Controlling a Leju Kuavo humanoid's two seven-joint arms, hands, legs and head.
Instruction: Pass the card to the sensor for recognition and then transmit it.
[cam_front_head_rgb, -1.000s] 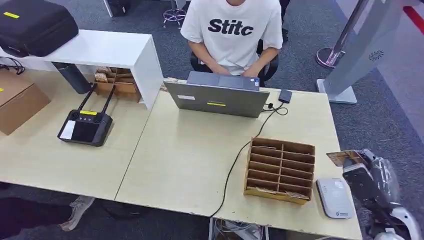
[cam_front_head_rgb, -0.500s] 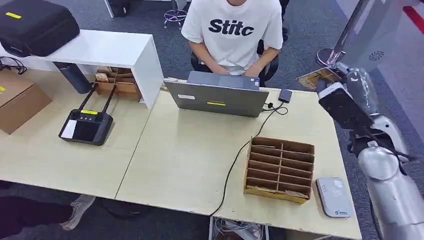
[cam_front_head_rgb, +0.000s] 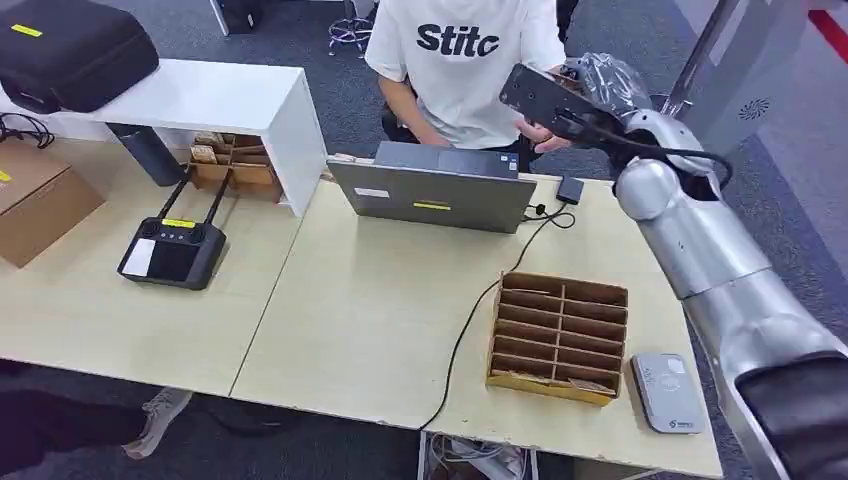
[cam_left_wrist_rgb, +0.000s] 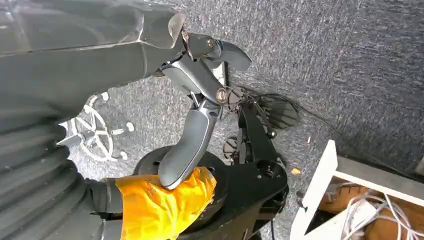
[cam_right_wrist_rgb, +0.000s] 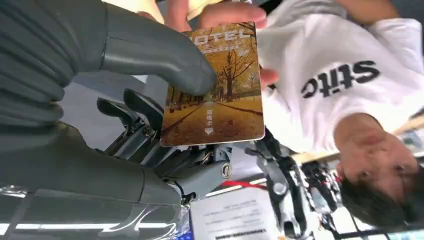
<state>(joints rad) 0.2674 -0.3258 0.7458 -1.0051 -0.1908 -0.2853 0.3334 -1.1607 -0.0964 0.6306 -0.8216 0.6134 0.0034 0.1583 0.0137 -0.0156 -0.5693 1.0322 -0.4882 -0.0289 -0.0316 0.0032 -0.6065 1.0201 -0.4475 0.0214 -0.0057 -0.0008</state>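
My right hand (cam_front_head_rgb: 562, 92) is raised beyond the table's far edge, in front of the seated person's chest. In the right wrist view this right hand (cam_right_wrist_rgb: 150, 55) pinches a golden hotel card (cam_right_wrist_rgb: 220, 100) with a tree picture between thumb and fingers. The person's fingers (cam_right_wrist_rgb: 225, 11) touch the card's far edge. The grey card sensor (cam_front_head_rgb: 668, 393) lies flat at the table's near right corner, far from the hand. My left hand (cam_left_wrist_rgb: 200, 95) hangs over the floor with its fingers spread and nothing in it.
A cardboard divider box (cam_front_head_rgb: 560, 338) stands beside the sensor, and a black cable (cam_front_head_rgb: 470, 330) runs past it. A grey laptop (cam_front_head_rgb: 432, 190) sits before the person (cam_front_head_rgb: 460, 50). On the left table are a black controller (cam_front_head_rgb: 172, 252) and a brown box (cam_front_head_rgb: 40, 200).
My right arm has swung from beside the sensor at the near right corner, up and across to the person behind the laptop, with the card still held.
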